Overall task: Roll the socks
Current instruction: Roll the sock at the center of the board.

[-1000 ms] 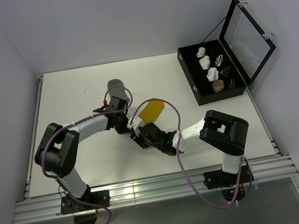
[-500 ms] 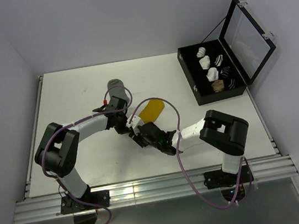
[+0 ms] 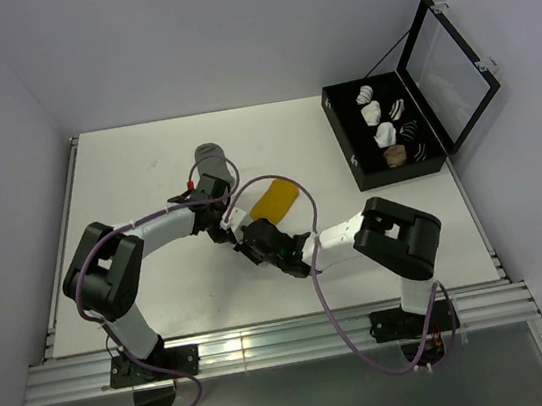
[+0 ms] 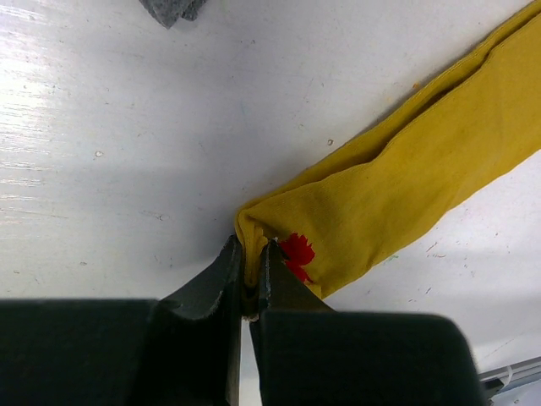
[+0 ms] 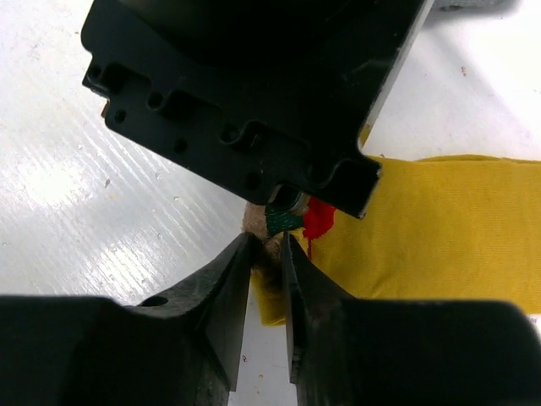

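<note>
Mustard-yellow sock (image 3: 277,201): laid flat, long axis running toward 2 o'clock from its red-marked corner. That corner is pinched shut by left gripper (image 4: 251,256); right gripper (image 5: 269,254), nearly closed, is clamped alongside. Grey sock (image 3: 210,155): 11 o'clock.

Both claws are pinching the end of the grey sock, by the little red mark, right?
Not the grey sock, which lies apart: it is the yellow sock. The left wrist view shows the left gripper pinching its end by the red mark, and the right wrist view shows the right gripper pinching the same end.
</note>
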You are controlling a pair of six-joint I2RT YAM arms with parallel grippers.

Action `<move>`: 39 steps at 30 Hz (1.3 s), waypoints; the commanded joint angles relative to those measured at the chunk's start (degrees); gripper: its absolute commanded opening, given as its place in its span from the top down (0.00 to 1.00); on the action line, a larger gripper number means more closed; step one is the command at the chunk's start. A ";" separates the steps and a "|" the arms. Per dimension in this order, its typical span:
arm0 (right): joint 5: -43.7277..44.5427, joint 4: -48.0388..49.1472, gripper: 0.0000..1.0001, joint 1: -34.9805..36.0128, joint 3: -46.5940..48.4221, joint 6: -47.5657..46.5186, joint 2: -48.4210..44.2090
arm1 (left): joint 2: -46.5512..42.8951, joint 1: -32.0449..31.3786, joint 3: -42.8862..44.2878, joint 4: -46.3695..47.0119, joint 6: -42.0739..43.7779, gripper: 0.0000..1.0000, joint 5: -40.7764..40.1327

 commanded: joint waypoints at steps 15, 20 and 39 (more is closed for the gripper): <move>-0.31 -12.72 0.61 0.22 3.42 4.44 4.12 | 0.03 1.47 0.86 -1.31 0.07 1.00 1.14; -0.58 -14.57 0.81 -1.62 4.21 6.28 5.18 | -1.46 1.99 -0.01 -0.78 -0.72 0.98 1.05; -42.89 -14.40 1.00 -18.40 3.86 18.93 2.53 | -25.45 4.37 -21.54 23.00 -15.66 0.28 -6.15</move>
